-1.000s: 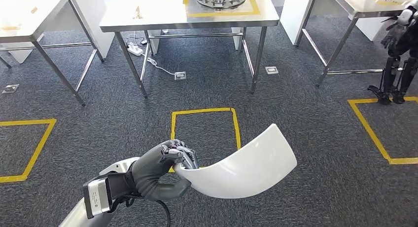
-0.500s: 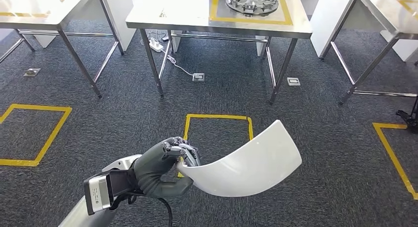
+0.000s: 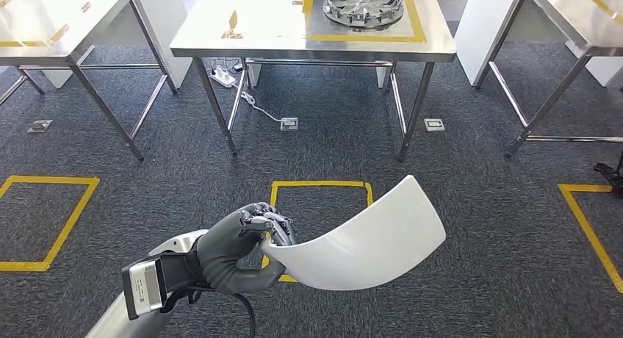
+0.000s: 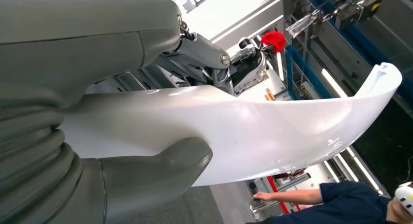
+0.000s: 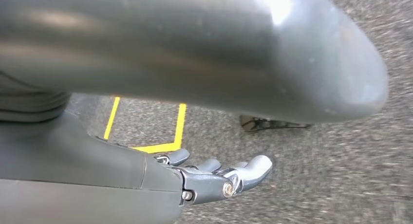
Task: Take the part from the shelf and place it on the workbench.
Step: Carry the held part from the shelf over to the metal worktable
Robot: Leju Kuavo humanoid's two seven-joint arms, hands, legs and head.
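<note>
Our left hand (image 3: 246,248) grips one end of a glossy, curved white panel (image 3: 364,244) above speckled grey carpet (image 3: 477,206). Our right hand (image 5: 214,177) holds nothing, fingers loosely apart.

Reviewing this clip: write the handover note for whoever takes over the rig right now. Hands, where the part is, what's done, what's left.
Left hand: grips the curved white part by one end, carried above the carpet.
Right hand: holds nothing, fingers loosely extended, hanging over the floor.
Workbench: straight ahead, beyond the yellow floor square; a round metal piece already sits in its yellow-taped area.
Done: part is in hand.
Left: approach the workbench and set the part down on it.
</note>
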